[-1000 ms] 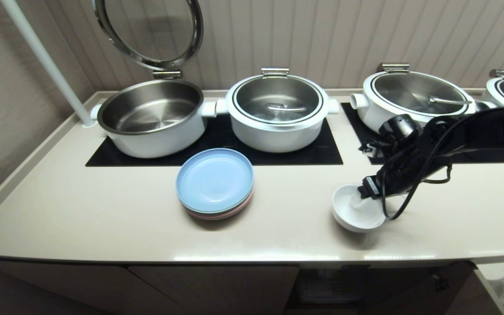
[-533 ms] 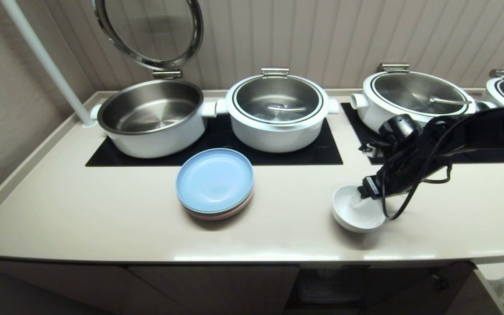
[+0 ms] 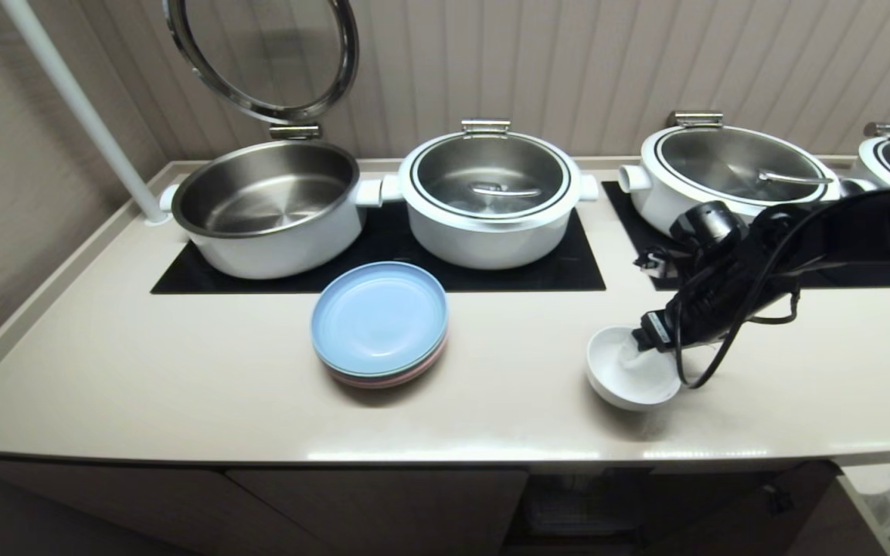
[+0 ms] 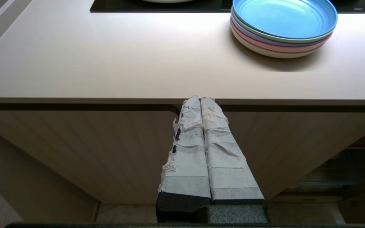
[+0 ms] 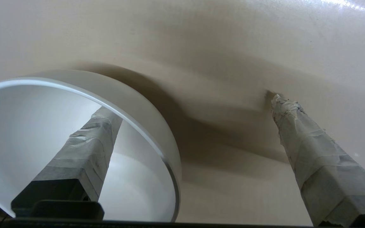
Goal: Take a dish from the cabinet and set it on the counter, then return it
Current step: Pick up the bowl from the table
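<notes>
The counter [image 3: 182,371] carries the dish [image 3: 621,378] near its front right edge. The right gripper [image 5: 188,114] stands spread wide, one finger inside the rim; withdrawing carelessly could tip the dish. The left gripper [image 4: 200,100], closed, idles low.

— What sort of place is shown?
— A catering kitchen or buffet line is suggested: lidded warming pots [image 3: 491,197] are set on black hob panels [image 3: 383,262] in a long counter [image 3: 182,386], and stacked plates [image 3: 379,320] are kept ready.
</notes>
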### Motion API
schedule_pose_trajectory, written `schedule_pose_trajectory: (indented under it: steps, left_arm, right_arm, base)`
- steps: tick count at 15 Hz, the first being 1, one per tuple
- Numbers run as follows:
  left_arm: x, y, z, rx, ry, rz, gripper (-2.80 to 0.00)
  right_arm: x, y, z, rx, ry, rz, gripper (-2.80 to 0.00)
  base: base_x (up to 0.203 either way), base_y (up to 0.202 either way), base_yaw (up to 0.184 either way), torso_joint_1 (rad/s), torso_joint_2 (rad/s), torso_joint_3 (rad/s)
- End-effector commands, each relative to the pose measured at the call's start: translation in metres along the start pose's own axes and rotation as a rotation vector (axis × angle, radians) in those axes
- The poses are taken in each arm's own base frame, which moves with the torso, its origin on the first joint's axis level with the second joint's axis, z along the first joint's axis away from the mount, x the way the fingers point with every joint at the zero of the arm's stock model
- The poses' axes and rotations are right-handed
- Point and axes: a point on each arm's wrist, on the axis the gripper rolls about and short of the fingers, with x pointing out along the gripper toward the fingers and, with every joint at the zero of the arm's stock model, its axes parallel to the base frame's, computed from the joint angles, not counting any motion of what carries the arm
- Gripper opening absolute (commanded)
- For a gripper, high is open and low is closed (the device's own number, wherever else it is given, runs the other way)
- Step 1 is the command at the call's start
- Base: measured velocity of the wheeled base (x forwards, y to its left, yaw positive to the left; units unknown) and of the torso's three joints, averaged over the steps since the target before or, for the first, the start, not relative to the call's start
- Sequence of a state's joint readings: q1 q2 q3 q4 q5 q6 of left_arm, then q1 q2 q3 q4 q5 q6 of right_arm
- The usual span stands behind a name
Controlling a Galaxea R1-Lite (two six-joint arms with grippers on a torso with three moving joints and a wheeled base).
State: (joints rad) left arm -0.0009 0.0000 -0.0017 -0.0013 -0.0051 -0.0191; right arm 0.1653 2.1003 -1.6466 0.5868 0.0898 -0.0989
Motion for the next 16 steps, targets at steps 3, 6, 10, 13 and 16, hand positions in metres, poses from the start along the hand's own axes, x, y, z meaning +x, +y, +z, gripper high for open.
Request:
schedule_pose_trajectory:
  steps: [3, 6, 10, 13, 16]
  left_arm:
    - [0.0000, 0.0000, 0.0000, -0.001, 0.000, 0.000, -2.80]
    - [0.0000, 0.0000, 0.0000, -0.001, 0.000, 0.000, -2.80]
    - [0.0000, 0.0000, 0.0000, -0.001, 0.000, 0.001, -2.80]
    - [0.0000, 0.0000, 0.0000, -0.001, 0.000, 0.000, -2.80]
    - [0.0000, 0.0000, 0.0000, -0.001, 0.000, 0.000, -2.80]
  right_arm:
    - [-0.0023, 0.0010, -0.0004, -0.002, -0.001, 0.002, 0.00]
    - [-0.0033, 0.0024, -0.0016, -0.005, 0.001, 0.003, -2.80]
    - [-0.0049, 0.0033, -0.0026, -0.006, 0.002, 0.004, -2.80]
    - [-0.0052, 0.0033, -0.0023, -0.005, 0.001, 0.005, -2.80]
    - [-0.0050, 0.0039, -0.0023, -0.006, 0.001, 0.006, -2.80]
  base:
    - [0.000, 0.000, 0.000, 0.000, 0.00, 0.000]
    - [0.000, 0.000, 0.000, 0.000, 0.00, 0.000]
    - [0.000, 0.000, 0.000, 0.000, 0.00, 0.000]
    - [0.000, 0.000, 0.000, 0.000, 0.00, 0.000]
    - [0.000, 0.000, 0.000, 0.000, 0.00, 0.000]
